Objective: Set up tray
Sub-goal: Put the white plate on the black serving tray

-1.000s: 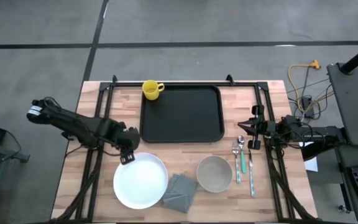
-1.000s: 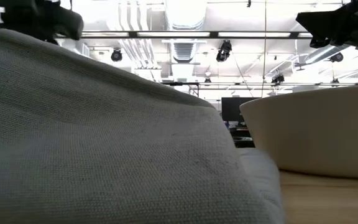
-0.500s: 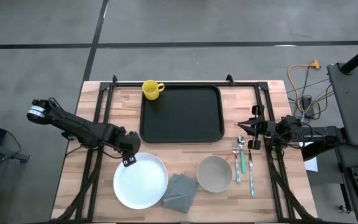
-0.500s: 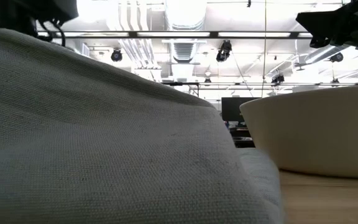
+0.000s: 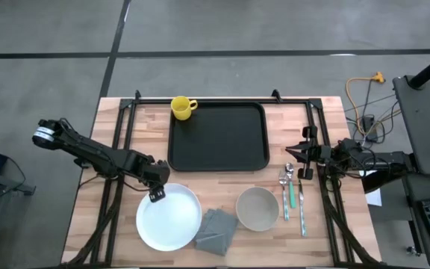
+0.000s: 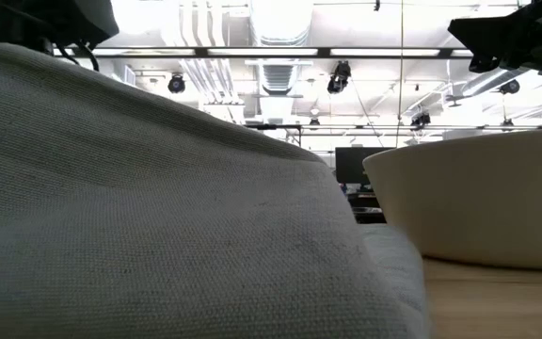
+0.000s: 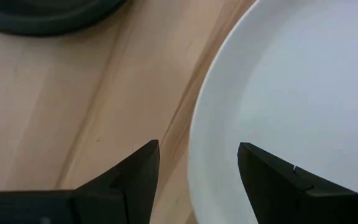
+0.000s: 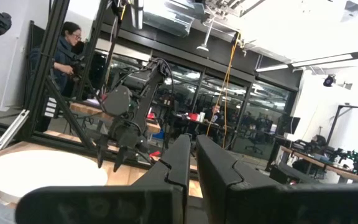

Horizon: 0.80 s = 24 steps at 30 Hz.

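The black tray [image 5: 217, 137] lies at the table's far middle, with a yellow mug [image 5: 181, 107] at its far left corner. The white plate [image 5: 169, 217] rests flat on the wood near the front left. My left gripper [image 5: 155, 193] is open over the plate's far left rim [image 7: 194, 155]. One finger [image 7: 138, 180] stands over the wood and the other [image 7: 266, 180] over the plate. My right gripper [image 5: 293, 153] waits shut at the table's right side, above the cutlery [image 5: 293, 194].
A grey folded napkin [image 5: 216, 230] lies beside the plate and fills the left of the low view [image 6: 158, 217]. A beige bowl [image 5: 257, 208] sits to its right. A person [image 8: 67, 46] stands in the room beyond the table. Bare wood lies between tray and plate.
My left gripper has come down a little over the plate's far left rim. The plate, the tray and the right arm have stayed where they were.
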{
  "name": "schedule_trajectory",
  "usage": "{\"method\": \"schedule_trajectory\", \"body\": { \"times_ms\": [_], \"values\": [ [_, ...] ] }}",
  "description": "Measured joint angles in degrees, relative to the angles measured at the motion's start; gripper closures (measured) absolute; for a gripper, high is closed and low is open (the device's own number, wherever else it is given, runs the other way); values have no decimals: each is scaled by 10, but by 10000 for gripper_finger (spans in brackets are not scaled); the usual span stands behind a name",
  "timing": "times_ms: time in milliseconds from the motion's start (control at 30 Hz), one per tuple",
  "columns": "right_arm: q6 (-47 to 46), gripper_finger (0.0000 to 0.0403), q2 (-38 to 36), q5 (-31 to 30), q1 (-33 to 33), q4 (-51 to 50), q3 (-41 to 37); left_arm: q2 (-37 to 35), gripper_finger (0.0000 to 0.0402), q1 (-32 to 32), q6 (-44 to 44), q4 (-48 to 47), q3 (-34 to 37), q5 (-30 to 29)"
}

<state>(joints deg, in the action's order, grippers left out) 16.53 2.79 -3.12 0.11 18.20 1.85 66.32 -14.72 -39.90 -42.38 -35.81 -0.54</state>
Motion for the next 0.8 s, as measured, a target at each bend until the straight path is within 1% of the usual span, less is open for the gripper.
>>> {"method": "schedule_trajectory", "body": {
  "times_ms": [267,500,600,700,800],
  "values": [
    [0,385,0,0,0,0,0,0,204,0,1,60,42,3],
    [0,385,0,0,0,0,0,0,205,0,-13,91,84,5],
    [0,385,0,0,0,0,0,0,211,0,-13,103,93,6],
    [0,385,0,0,0,0,0,-1,241,1,-1,113,101,17],
    [0,385,0,0,0,0,0,0,304,1,4,121,101,31]
  ]
}}
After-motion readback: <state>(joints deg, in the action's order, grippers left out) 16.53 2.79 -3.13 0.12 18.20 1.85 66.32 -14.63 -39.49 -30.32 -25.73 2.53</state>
